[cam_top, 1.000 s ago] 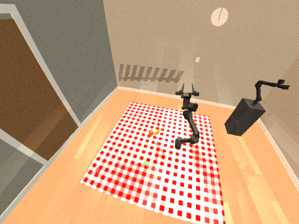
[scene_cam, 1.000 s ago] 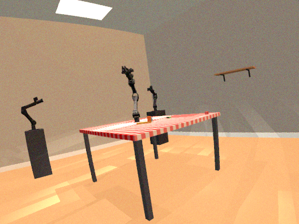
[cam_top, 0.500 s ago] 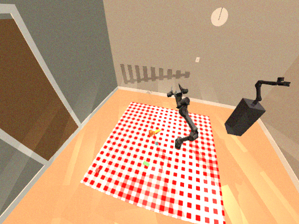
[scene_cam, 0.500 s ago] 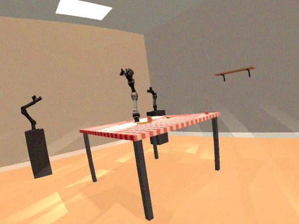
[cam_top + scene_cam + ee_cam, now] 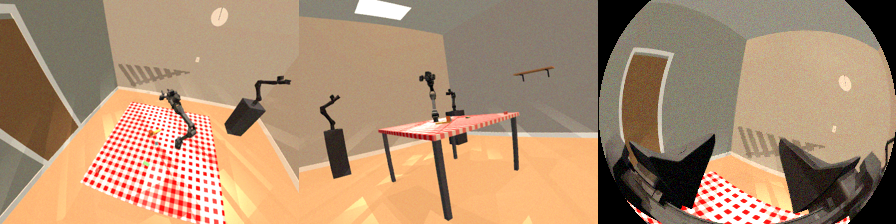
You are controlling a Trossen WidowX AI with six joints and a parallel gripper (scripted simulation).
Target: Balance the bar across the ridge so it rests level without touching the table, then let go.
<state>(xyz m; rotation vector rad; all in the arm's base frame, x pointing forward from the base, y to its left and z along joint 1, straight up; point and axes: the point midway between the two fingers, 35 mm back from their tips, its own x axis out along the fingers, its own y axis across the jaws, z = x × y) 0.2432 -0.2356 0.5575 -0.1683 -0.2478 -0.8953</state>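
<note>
Between two and three o'clock from the orange block [image 5: 150, 133] [image 5: 448, 119] in the top view, the yellow bar [image 5: 157, 131] [image 5: 441, 123] lies low by the worktop [image 5: 198, 158] [image 5: 406, 134] [image 5: 729, 202]; whether bar and block touch I cannot tell. That block is probably the ridge, though its top is too small to read. The end effector [image 5: 162, 94] [image 5: 427, 78] [image 5: 747, 140] hangs well up at about one o'clock from the block, fingers apart with nothing between them, so the job looks barely begun. To pick well, I'd bring it down over the bar, turn the fingers across its narrow width and close at mid-length, keeping them off the block. Lift straight, centre the bar over the ridge, lower till it just bears, and open gently, both fingers leaving together; an off-centre set would tip one end down. Counting up: one yellow bar, one orange block, one pale grey piece [image 5: 156, 143] at five o'clock from it, one green block [image 5: 146, 163] [image 5: 468, 117] near six, one dark red block [image 5: 98, 170] [image 5: 505, 112] toward eight, and, in the exterior view, three arms, two of them on black pedestals [image 5: 337, 154] [image 5: 461, 138].
</note>
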